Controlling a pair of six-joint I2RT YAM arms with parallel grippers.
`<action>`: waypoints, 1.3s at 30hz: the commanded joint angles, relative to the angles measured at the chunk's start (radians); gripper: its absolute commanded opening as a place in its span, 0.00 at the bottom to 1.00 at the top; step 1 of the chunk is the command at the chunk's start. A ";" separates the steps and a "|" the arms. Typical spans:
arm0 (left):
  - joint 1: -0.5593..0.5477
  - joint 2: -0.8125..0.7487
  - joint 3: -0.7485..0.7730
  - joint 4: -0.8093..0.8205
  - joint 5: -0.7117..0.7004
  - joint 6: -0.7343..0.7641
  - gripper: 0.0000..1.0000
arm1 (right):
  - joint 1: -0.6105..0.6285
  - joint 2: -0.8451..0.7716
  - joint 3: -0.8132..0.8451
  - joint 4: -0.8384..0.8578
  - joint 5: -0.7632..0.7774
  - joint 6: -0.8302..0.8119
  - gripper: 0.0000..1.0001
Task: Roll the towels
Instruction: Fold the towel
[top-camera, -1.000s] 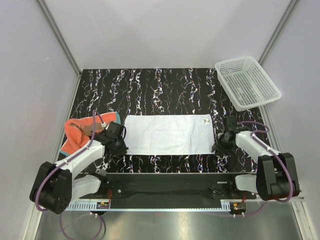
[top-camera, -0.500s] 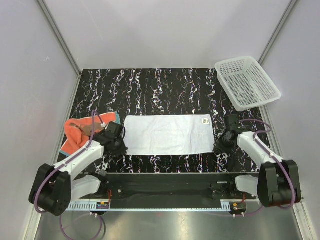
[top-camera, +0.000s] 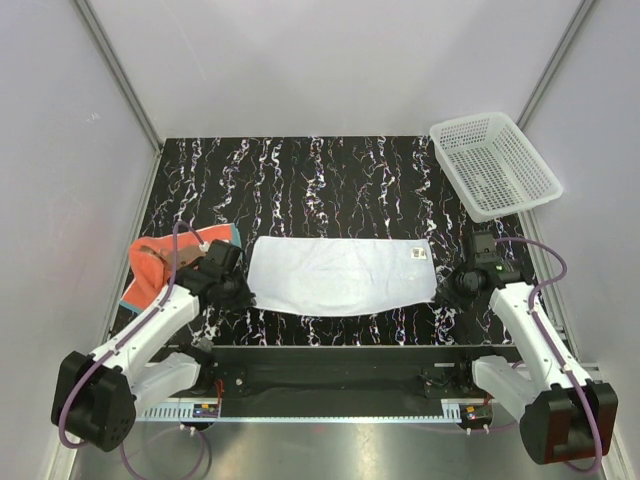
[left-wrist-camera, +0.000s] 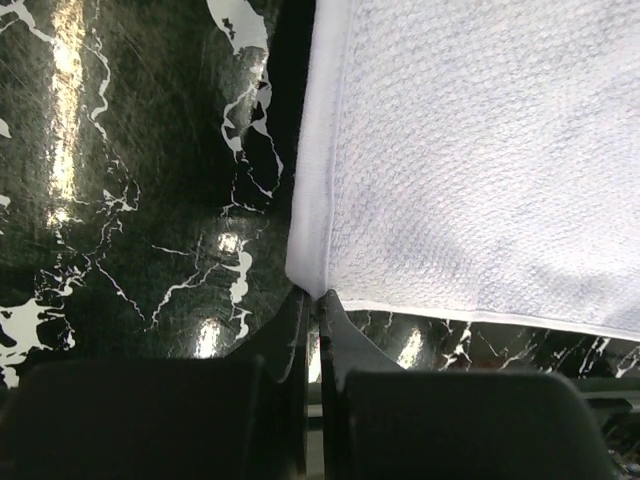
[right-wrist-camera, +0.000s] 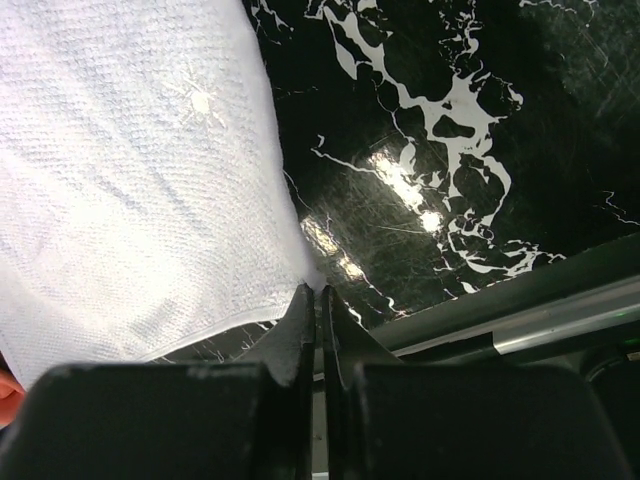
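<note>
The white towel (top-camera: 338, 275) lies spread across the middle of the black marbled table, its near edge lifted and sagging between the two arms. My left gripper (top-camera: 243, 296) is shut on the towel's near left corner (left-wrist-camera: 308, 280). My right gripper (top-camera: 447, 290) is shut on the near right corner (right-wrist-camera: 305, 270). A small label (top-camera: 418, 253) shows near the towel's far right corner. The orange-red towel (top-camera: 155, 265) with teal edging lies crumpled at the left, partly under the left arm.
A white mesh basket (top-camera: 494, 164) stands at the back right corner. The metal rail (top-camera: 330, 355) with the arm bases runs along the near edge. Grey walls close in the table on three sides.
The right gripper closed on the towel's near right corner. Both grippers then rose with their corners, lifting the near edge, and the towel shifted slightly right.
</note>
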 joint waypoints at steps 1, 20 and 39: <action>0.002 -0.001 0.099 -0.034 0.033 0.017 0.00 | 0.006 0.016 0.059 0.003 0.023 0.013 0.00; 0.098 0.430 0.536 -0.065 -0.010 0.213 0.00 | 0.005 0.476 0.408 0.119 0.110 -0.160 0.00; 0.158 0.678 0.694 -0.081 0.009 0.279 0.00 | -0.024 0.679 0.517 0.165 0.121 -0.195 0.00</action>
